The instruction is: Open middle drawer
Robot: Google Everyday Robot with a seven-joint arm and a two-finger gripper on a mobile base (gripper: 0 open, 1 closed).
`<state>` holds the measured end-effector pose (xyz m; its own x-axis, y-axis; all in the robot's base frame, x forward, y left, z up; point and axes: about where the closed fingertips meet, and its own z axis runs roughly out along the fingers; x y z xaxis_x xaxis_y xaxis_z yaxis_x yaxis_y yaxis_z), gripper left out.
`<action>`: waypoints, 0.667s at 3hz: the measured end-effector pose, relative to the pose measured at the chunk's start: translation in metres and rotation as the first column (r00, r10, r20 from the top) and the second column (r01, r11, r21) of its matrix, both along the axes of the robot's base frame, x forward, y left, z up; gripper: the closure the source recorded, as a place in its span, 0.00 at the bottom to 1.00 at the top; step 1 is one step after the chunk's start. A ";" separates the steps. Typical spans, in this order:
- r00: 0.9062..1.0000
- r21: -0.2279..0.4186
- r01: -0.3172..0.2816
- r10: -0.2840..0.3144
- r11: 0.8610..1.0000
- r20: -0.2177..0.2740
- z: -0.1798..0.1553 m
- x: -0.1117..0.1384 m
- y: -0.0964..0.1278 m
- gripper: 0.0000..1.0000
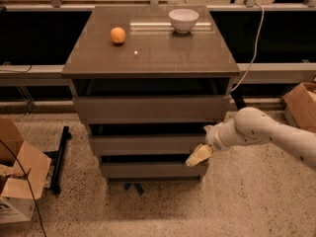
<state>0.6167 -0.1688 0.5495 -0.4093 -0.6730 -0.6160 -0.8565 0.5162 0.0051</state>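
The middle drawer (pixel 143 144) is the grey-brown flat front between a taller front (pixel 148 108) above and a narrower front (pixel 148 170) below. A dark gap shows above it. My gripper (pixel 199 155) is cream-coloured and sits at the right end of the middle drawer, at its lower edge, just above the bottom front. My white arm (pixel 256 130) reaches in from the right.
On the cabinet top (pixel 158 53) lie an orange (pixel 117 35) and a white bowl (pixel 183 20). Cardboard boxes stand on the floor at the left (pixel 17 181) and the right (pixel 301 102). A black bar (pixel 59 157) lies left of the cabinet. A white cable (pixel 252 53) hangs at the right.
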 end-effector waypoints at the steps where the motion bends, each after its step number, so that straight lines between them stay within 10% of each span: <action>1: 1.000 0.028 0.018 -0.017 0.999 -0.018 -0.028 0.013 -0.005 0.00; 2: 1.000 0.057 0.003 -0.003 0.998 -0.010 -0.047 0.039 -0.002 0.00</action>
<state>0.6553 -0.1704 0.5028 -0.4174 -0.6356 -0.6494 -0.8546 0.5174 0.0429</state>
